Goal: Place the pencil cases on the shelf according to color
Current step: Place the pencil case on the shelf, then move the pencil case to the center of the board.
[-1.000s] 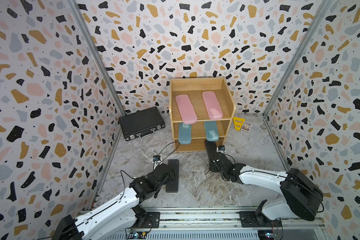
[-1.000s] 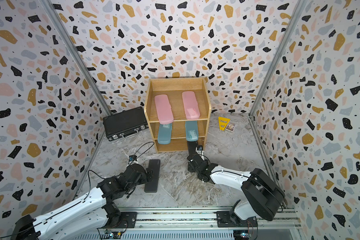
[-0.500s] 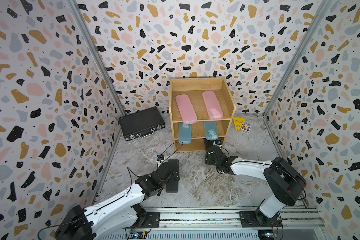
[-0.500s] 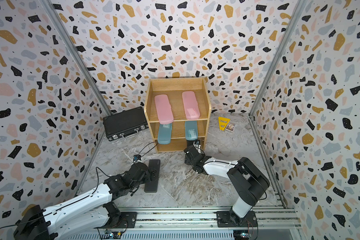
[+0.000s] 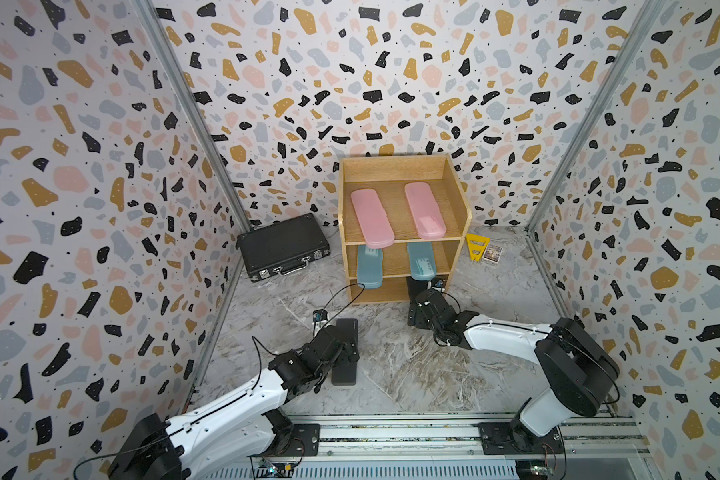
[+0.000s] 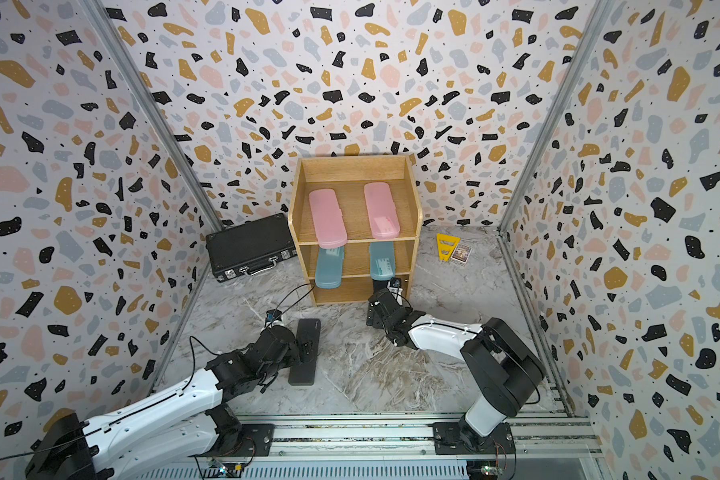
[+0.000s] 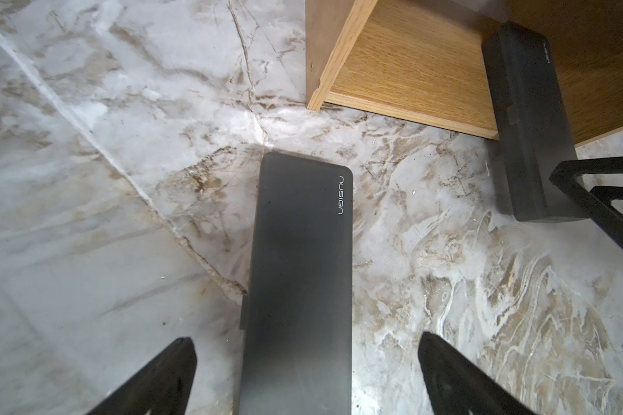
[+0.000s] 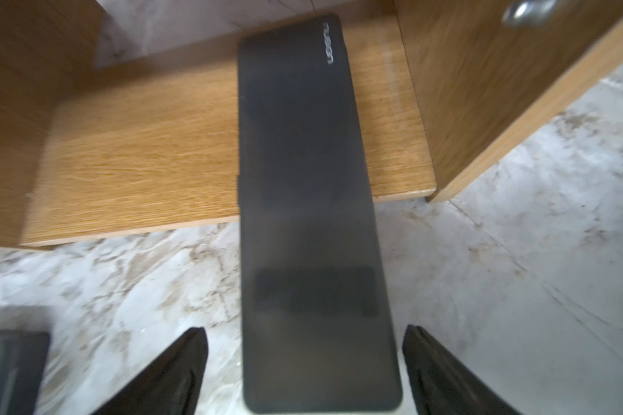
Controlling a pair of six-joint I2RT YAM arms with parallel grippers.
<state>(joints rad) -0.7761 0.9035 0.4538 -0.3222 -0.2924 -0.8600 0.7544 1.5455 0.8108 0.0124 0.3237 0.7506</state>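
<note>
- The right jaws stand wide, astride but clear of a black case lying half on the shelf's bottom tier, right side.
- The left jaws, open too, straddle the second black case on the desk, near the shelf.
- We judge this the final step: grip it, then carry it to that tier's empty left side.

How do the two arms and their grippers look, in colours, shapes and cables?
The left arm and right arm have smooth white link shells and rounded black joint housings. A thin black cable loops out near the left wrist. The left gripper and right gripper have matte black fingers tapering to narrow tips; from the side, one finger is an open triangular frame.
</note>
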